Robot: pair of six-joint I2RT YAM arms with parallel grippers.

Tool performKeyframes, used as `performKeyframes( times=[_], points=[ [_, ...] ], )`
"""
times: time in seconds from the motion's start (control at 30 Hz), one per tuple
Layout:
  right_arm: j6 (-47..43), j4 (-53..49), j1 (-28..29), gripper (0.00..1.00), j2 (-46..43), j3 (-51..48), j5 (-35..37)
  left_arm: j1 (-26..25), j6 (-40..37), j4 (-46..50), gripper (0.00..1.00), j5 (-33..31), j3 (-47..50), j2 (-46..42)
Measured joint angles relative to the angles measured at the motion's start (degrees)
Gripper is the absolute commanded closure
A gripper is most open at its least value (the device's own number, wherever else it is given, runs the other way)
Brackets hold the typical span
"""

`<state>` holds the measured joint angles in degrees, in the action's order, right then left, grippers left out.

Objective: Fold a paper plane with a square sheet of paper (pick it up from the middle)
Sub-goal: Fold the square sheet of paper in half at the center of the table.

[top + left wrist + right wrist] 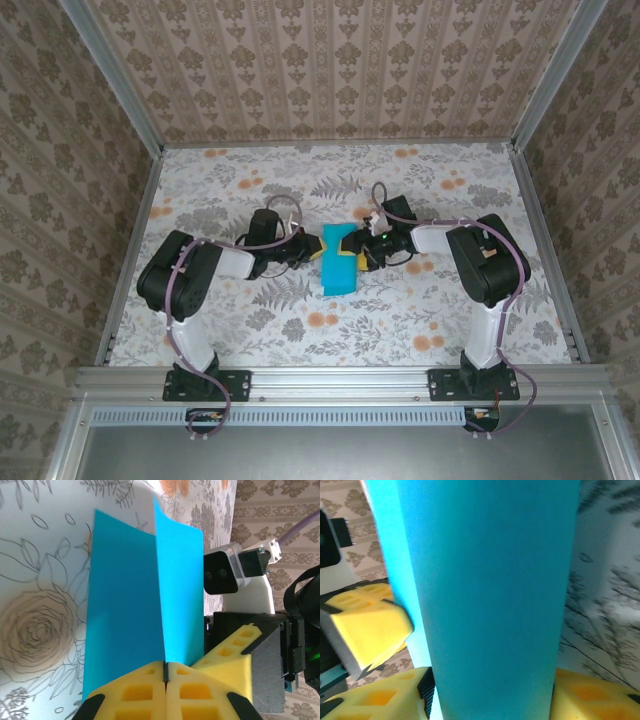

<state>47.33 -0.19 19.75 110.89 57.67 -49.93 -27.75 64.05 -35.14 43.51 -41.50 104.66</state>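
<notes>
The square sheet of paper is teal-blue and folded along a centre crease, held off the table between my two grippers. My left gripper is shut on the paper: in the left wrist view its yellow foam pads meet at the crease, and the paper rises from them in two flaps. My right gripper faces it from the other side. In the right wrist view the paper stands between that gripper's fingers, which are set wide apart, so it is open.
The table has a floral cloth and is fenced by metal rails and patterned walls. One yellow finger of the right gripper shows close beside the paper in the left wrist view.
</notes>
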Motion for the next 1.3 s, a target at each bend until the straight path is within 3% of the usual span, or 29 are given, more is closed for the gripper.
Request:
performKeyframes(
  times=[0.23,0.5,0.67,0.9,1.1,1.3],
  points=[
    [-4.17,-9.49,0.17,0.22,-5.38,0.52,7.76,-0.79,-1.05,1.09,1.00,-0.92,0.00,0.00],
    [-7.67,-17.62,0.44,0.19,-9.66,0.76,17.29,-2.71,-1.33,2.05,1.00,-1.29,-1.01,0.02],
    [-9.09,-19.56,0.59,0.23,-9.84,0.79,19.19,-4.35,-1.33,2.08,1.00,-1.31,-3.45,1.07],
    [-10.08,-19.76,2.27,0.35,-9.07,1.66,19.12,-5.55,-1.40,3.39,1.00,-2.05,-4.31,3.08],
    [-10.12,-20.22,2.56,0.43,-6.73,2.51,19.85,-5.55,-2.84,6.58,0.94,-3.02,-5.22,3.13],
    [-10.10,-21.20,2.56,0.43,-5.90,2.51,21.11,-5.55,-5.11,11.34,0.91,-4.20,-6.91,3.10]
  ],
)
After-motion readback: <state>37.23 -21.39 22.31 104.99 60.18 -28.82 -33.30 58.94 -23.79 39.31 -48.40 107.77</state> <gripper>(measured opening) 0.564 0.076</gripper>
